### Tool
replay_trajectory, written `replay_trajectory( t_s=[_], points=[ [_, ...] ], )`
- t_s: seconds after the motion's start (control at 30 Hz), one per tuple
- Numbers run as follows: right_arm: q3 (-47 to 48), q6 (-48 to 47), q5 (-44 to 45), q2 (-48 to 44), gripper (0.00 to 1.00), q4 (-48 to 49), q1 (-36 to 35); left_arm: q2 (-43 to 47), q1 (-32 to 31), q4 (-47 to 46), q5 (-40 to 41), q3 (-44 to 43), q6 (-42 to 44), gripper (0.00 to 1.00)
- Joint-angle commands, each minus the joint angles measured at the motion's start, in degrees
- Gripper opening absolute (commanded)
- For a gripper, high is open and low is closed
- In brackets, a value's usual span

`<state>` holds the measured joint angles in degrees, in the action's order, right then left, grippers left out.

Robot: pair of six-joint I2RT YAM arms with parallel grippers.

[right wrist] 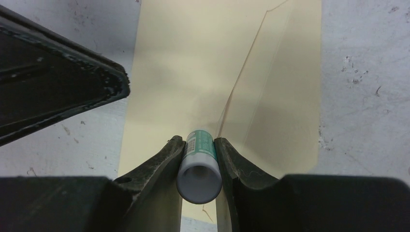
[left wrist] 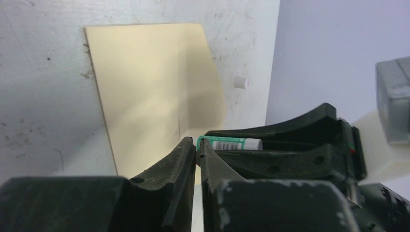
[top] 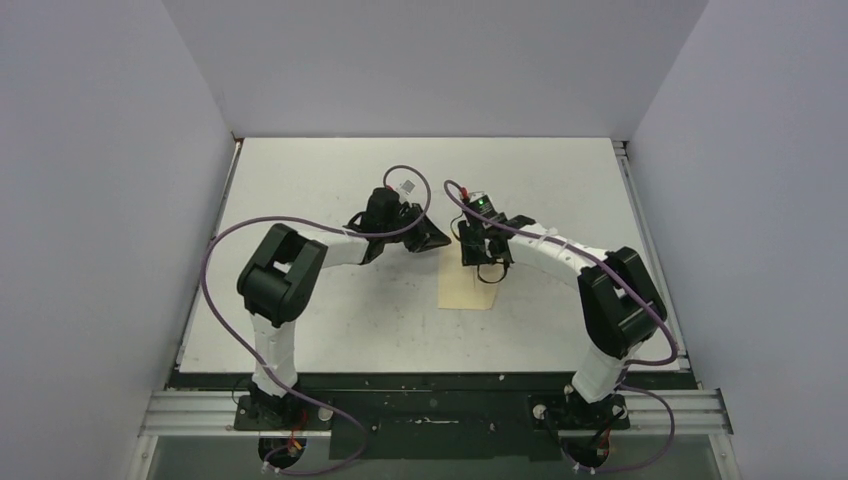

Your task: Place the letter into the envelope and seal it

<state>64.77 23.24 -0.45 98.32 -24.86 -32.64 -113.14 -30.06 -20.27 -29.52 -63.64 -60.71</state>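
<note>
The pale tan envelope [top: 468, 290] lies flat on the white table, and its flap seam shows in the right wrist view [right wrist: 232, 72]. The letter is out of view. My right gripper [right wrist: 199, 140] hangs over the envelope, shut on a green and white glue stick [right wrist: 199, 164]. My left gripper [left wrist: 197, 144] comes in from the left with its jaws almost together, only a thin slit between them. Its tips sit at the green end of the glue stick [left wrist: 227, 143]. Whether they pinch that end I cannot make out. Both grippers [top: 440, 238] [top: 480, 262] meet over the envelope's [left wrist: 154, 87] far end.
A small white cap-like piece [left wrist: 241, 81] lies on the table just beyond the envelope. Grey walls enclose the table on the left, back and right. The arm bases stand on the dark rail [top: 430, 410] at the near edge.
</note>
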Motion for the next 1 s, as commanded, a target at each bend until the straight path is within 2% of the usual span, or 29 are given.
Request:
replay_trajectory(
  t_s=[0.0, 0.3, 0.7, 0.97],
  points=[
    [1.56, -0.75, 1.09, -0.09, 0.05, 5.93, -0.27, -2.89, -0.21, -3.2, 0.03, -4.0, 1.46, 0.05],
    [-1.3, -2.35, 3.53, 1.2, 0.05, 8.1, -2.93, -5.5, -0.26, -0.04, 0.32, -4.15, 5.11, 0.03],
    [-5.55, -0.52, 9.9, -1.55, 0.05, 9.53, -4.01, -8.38, -0.65, -7.05, -2.81, -4.47, 4.2, 0.0],
    [-5.85, 0.13, 9.25, -1.03, 0.05, 10.87, -3.78, -9.6, -1.43, -3.67, 1.1, -6.23, 5.76, 0.0]
  ],
)
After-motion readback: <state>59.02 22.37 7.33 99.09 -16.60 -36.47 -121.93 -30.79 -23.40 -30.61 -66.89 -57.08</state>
